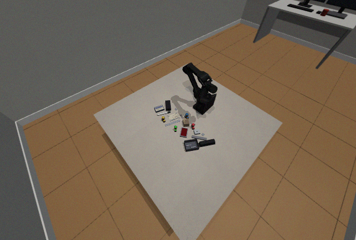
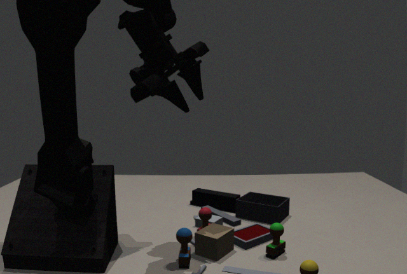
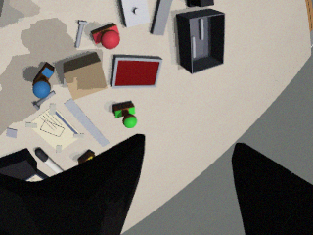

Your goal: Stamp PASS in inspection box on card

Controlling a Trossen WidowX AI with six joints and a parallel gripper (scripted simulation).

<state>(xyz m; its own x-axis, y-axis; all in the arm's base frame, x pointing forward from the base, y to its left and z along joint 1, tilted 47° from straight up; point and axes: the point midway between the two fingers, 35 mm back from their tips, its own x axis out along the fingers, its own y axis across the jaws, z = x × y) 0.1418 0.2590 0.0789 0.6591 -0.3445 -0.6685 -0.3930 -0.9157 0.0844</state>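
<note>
My gripper is partly open and empty, high above the bench. The red ink pad lies flat. The stamps stand apart: green-topped stamp, blue-topped stamp, red-topped stamp and yellow-topped stamp, partly hidden by a finger in the wrist view. I cannot read which says PASS. The pale card lies taped down; its markings are too small to read.
A tan block stands between the blue-topped stamp and the pad. A flat ruler lies beside the card. An open black tray stands beyond the pad, near a grey bar.
</note>
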